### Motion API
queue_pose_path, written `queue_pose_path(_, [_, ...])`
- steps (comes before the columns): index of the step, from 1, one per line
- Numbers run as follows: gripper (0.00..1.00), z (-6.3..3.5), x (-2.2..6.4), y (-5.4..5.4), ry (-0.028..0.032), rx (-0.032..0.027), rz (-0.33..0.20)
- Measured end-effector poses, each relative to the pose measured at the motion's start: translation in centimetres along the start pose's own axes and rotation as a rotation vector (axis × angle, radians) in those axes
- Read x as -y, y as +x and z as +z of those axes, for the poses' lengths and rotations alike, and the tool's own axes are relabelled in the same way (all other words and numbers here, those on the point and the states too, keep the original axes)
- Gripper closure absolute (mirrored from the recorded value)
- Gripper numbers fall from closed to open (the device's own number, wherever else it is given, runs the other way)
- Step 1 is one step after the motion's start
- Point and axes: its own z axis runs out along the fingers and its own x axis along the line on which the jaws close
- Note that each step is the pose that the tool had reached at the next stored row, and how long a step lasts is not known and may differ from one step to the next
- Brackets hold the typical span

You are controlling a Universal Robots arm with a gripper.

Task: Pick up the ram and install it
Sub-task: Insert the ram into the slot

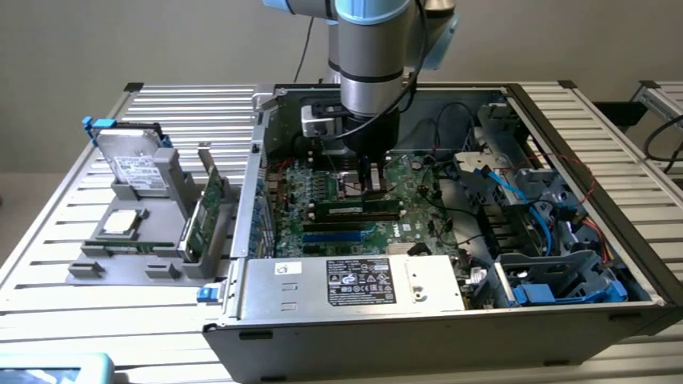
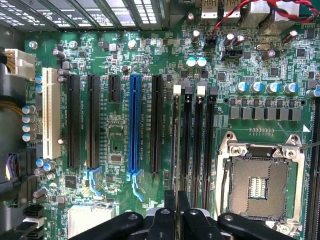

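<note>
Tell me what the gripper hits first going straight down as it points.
Probably the black memory slot under the ram that the gripper holds; depth is unclear, so they may be touching.

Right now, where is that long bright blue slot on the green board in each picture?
Exterior view: the blue slot lies mid-picture, inside the open case.
Wrist view: the blue slot runs between two black slots.
Shared landmark: the green motherboard it sits on.
</note>
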Motion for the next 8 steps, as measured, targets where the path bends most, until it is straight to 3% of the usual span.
queue_pose_path(8, [0.87,0.01,-0.11,0.0,0.0005,-0.0002,0.0])
